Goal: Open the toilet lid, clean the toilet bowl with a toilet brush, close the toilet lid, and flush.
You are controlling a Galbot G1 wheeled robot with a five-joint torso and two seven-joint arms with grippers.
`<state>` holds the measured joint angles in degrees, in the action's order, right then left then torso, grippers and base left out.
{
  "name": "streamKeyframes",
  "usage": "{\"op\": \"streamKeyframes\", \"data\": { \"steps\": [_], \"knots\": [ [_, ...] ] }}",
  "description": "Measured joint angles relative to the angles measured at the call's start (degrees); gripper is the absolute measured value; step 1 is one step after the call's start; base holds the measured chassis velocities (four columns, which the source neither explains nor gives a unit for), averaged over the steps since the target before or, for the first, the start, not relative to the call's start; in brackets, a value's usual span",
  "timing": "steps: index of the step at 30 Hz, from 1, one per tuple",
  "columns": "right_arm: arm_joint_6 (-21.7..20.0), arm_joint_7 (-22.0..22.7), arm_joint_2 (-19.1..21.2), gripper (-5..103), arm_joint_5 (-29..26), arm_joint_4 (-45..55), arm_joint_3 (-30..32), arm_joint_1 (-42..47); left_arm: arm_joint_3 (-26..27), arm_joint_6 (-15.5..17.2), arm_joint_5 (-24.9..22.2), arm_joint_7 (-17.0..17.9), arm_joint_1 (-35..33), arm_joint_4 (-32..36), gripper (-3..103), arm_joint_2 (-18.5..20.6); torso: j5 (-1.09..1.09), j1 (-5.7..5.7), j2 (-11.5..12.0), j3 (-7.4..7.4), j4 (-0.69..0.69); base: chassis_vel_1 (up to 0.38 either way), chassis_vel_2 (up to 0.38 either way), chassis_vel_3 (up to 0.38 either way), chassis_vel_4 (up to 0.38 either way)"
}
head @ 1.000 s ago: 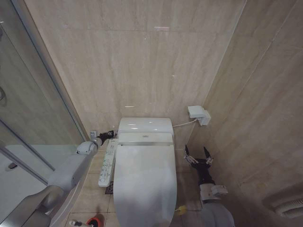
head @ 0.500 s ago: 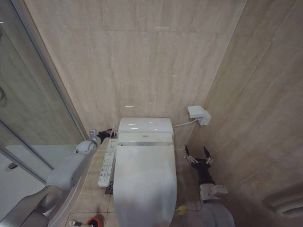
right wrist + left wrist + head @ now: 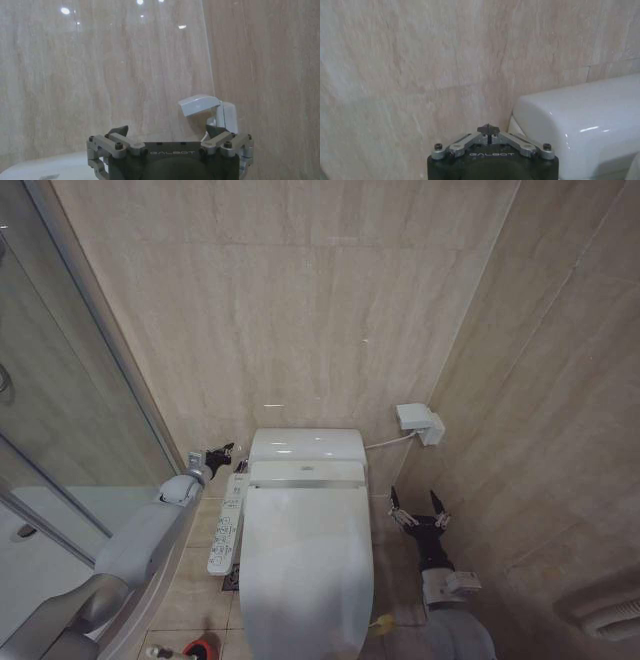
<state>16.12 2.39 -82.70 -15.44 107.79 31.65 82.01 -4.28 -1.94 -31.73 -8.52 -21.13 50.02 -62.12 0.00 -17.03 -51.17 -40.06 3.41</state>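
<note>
Head view: toilet lid (image 3: 305, 570) down (flat).

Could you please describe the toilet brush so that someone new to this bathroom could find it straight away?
Start at the white toilet, whose closed toilet lid faces you. Look to the floor tiles on its left, near the shower enclosure's glass. There, at the picture's bottom edge, sits the toilet brush, marked out by its small red round holder, the only red thing around.

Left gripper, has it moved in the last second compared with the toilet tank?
Yes. The left gripper has risen and shifted toward the wall, now beside the toilet tank's upper left corner; earlier it sat lower, beside the control panel.
</note>
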Motion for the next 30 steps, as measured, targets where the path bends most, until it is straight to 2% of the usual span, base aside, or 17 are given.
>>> {"op": "streamKeyframes", "data": {
  "steps": [9,19,28,30],
  "knots": [
    [0.00,0.00,0.00,100,0.00,0.00,0.00,0.00,1.80,-2.41,2.85,1.20,-0.91,3.06,0,0.37,0.00,0.00,0.00,0.00,0.00,0.000,0.000,0.000,0.000],
    [0.00,0.00,0.00,100,0.00,0.00,0.00,0.00,4.09,-2.67,3.53,2.57,-3.78,8.73,0,1.66,0.00,0.00,0.00,0.00,0.00,0.000,0.000,0.000,0.000],
    [0.00,0.00,0.00,100,0.00,0.00,0.00,0.00,10.01,-2.84,1.41,5.78,-10.98,17.67,0,2.74,-0.01,0.01,0.00,0.00,-0.01,0.000,0.000,0.000,0.000],
    [0.00,0.00,0.00,100,0.00,0.00,0.00,0.00,11.63,-2.85,1.06,6.84,-13.37,21.33,0,3.20,0.00,0.01,0.00,0.00,0.00,0.000,0.000,0.000,0.000]
  ]
}}
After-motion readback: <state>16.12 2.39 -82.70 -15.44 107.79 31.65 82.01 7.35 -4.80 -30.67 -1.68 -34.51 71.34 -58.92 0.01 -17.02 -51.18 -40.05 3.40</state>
